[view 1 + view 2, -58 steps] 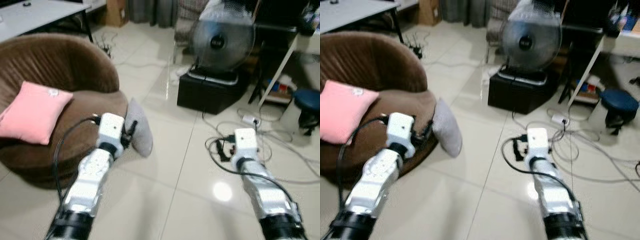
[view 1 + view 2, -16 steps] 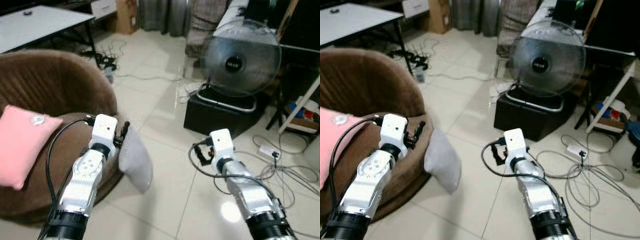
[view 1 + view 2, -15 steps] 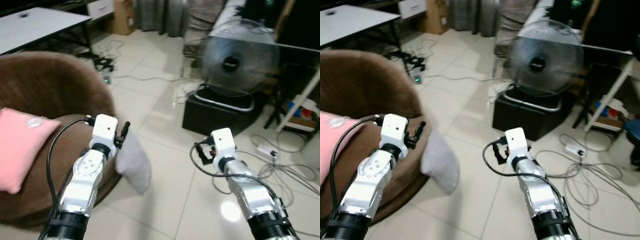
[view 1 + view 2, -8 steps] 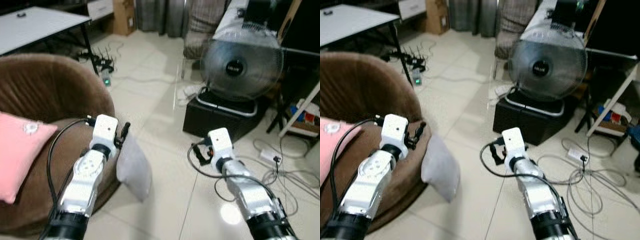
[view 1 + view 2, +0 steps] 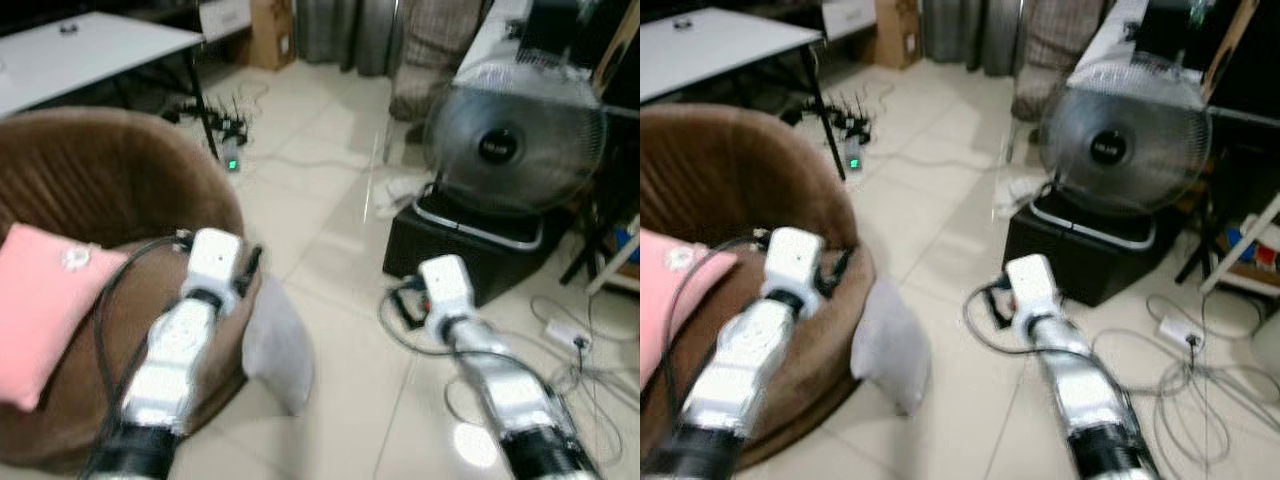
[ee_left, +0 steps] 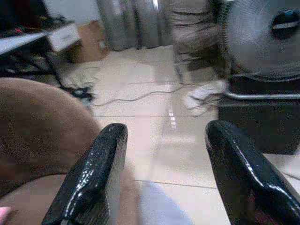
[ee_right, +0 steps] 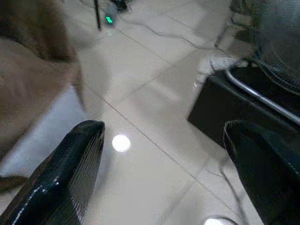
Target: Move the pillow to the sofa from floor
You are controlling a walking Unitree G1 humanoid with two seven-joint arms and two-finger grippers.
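Left eye view: a round brown velvet sofa [image 5: 110, 190] occupies the left side of the scene; a pink square cushion [image 5: 45, 310] lies on its seat; a pale grey pillow [image 5: 277, 345] stands on edge on the cream tiled floor [image 5: 330, 230], leaning against the sofa's right-hand side. The left gripper [image 5: 248, 268] is raised over the sofa's right rim, just above and beside the pillow's upper edge; contact between the two cannot be determined. The right gripper [image 5: 408, 305] is held over the floor to the right, well apart from the pillow; a black cable loops beside it.

Right eye view: a grey round electric fan [image 5: 1120, 150] sits on a black box [image 5: 1080, 250] at the far right; a white table [image 5: 710, 45] stands at the far left; loose white cables [image 5: 1180, 390] lie on the tiles at the near right.

Left wrist view: the two black fingers [image 6: 101, 168] are spread apart with nothing between them; the brown sofa rim and the top of the grey pillow lie beneath them; the fan and box are beyond.

Right wrist view: the black fingers [image 7: 70, 168] are spread wide with nothing held; the tiled floor lies beneath; the grey pillow and brown sofa appear blurred to one side.
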